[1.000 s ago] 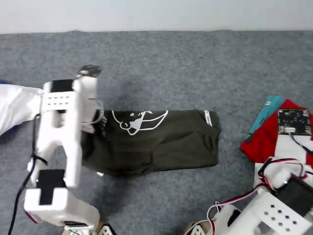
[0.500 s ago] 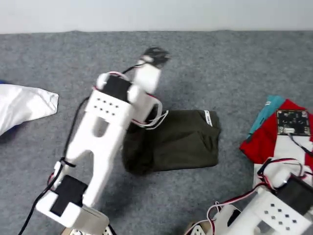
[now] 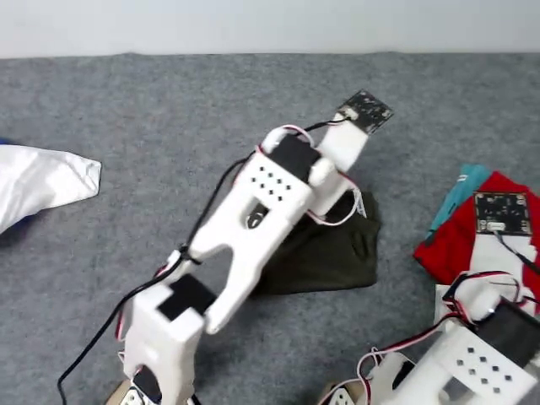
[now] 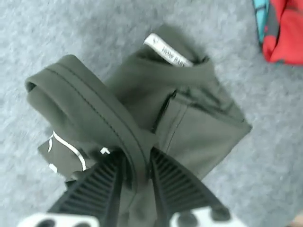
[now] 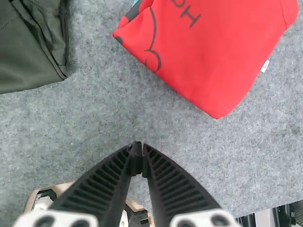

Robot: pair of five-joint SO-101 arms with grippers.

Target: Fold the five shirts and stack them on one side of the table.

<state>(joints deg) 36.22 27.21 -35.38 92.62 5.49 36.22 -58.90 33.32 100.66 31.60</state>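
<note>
My left pincer clamps one dark olive fabric shirt at the middle of the grey worktop. My right pincer, closed and empty, hangs near one folded red shirt. One white shirt lies far left.

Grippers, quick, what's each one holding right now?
Left gripper: shut on the dark olive cloth shirt.
Right gripper: shut, holding nothing.

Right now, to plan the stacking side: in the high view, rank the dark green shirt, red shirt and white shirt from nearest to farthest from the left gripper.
1. The dark green shirt, mid-table, pinched in the left gripper.
2. The red shirt, at the right edge.
3. The white shirt, at the far left edge.
</note>
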